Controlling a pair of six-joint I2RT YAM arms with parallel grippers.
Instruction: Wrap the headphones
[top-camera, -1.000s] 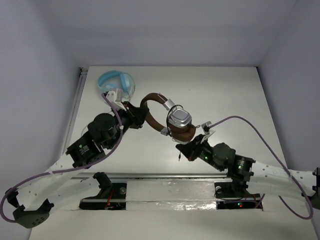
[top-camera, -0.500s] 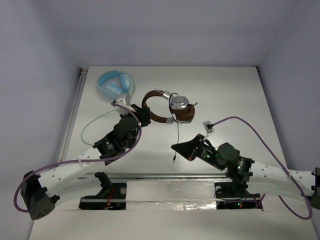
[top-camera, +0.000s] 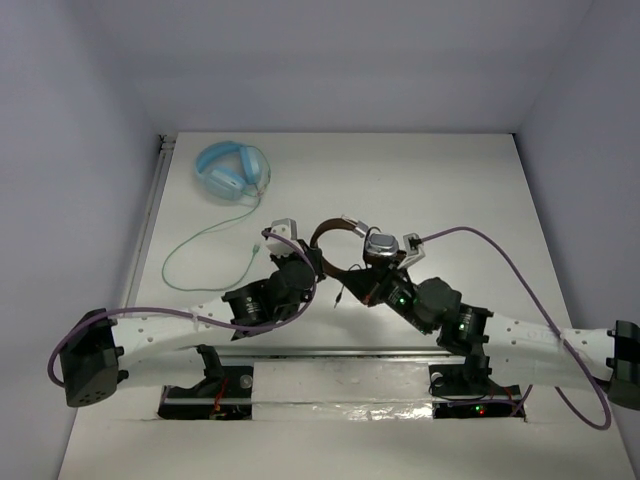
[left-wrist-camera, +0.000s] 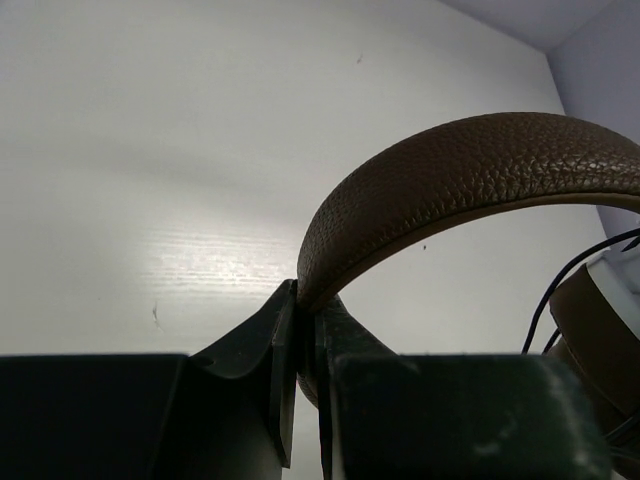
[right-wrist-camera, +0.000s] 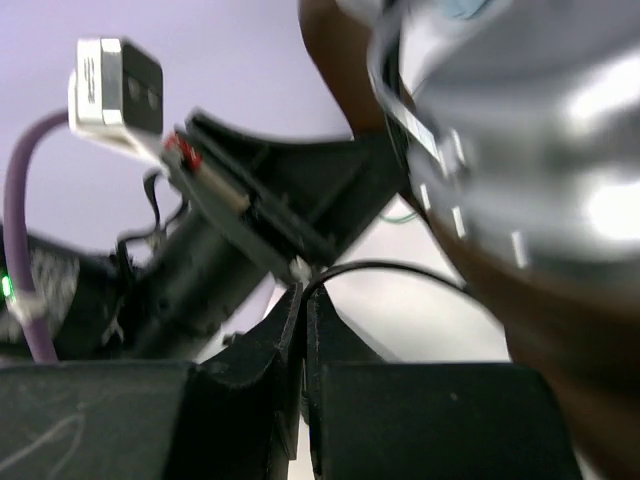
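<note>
The headphones (top-camera: 345, 238) have a dark brown headband (left-wrist-camera: 470, 170) and a silver ear cup (top-camera: 383, 243), and are held up above the table's middle. My left gripper (top-camera: 320, 260) is shut on the headband's middle. My right gripper (top-camera: 368, 284) sits just below the ear cup (right-wrist-camera: 530, 130) and is shut on the thin black cable (right-wrist-camera: 390, 268), pinching it at the fingertips (right-wrist-camera: 305, 300). A loose length of cable with its plug (top-camera: 341, 297) hangs between the two grippers. The second ear cup (left-wrist-camera: 600, 310) shows at the right of the left wrist view.
Light blue headphones (top-camera: 232, 170) lie at the back left, and their pale green cable (top-camera: 200, 250) loops over the table toward my left arm. A metal rail (top-camera: 330, 352) runs along the near edge by the arm bases. The left wrist's camera (right-wrist-camera: 120, 85) is close to my right gripper.
My left gripper has carried the headphones nearer and to the right. My right gripper has moved up and in under the ear cup, still holding the cable.
</note>
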